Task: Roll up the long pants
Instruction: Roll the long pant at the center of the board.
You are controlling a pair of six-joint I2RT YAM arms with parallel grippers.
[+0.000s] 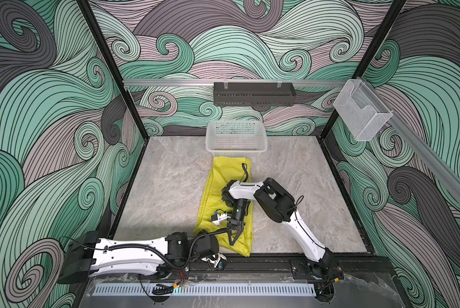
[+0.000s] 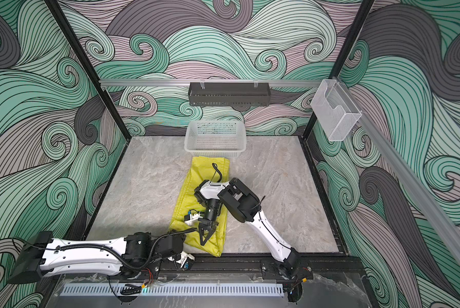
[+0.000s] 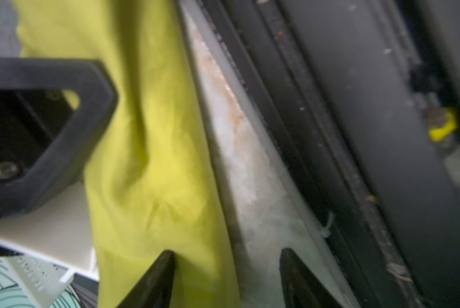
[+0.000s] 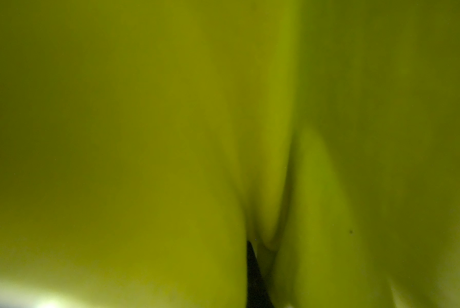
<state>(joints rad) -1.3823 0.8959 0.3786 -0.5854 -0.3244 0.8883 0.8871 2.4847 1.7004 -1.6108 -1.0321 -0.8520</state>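
The long pants [image 1: 223, 176] [image 2: 197, 181] are bright yellow-green and lie in a long narrow strip from the white basket [image 1: 237, 152] to the table's front edge. My right gripper [image 1: 233, 241] [image 2: 202, 241] is nearly level over the near end, shut with a fold of fabric [image 4: 143, 133] pinched at its tips [image 4: 261, 248]. My left gripper [image 3: 227, 253] stands open at the front edge. One fingertip [image 3: 165, 264] rests on the pants [image 3: 154, 160] and the other is over bare table. In both top views its wrist [image 1: 206, 246] hides it.
The marble table [image 1: 165, 192] is framed by a black rail [image 1: 263, 262] along the front, just beside the pants' near end. A black shelf [image 1: 254, 94] hangs on the back wall and a clear holder [image 1: 362, 109] on the right rail.
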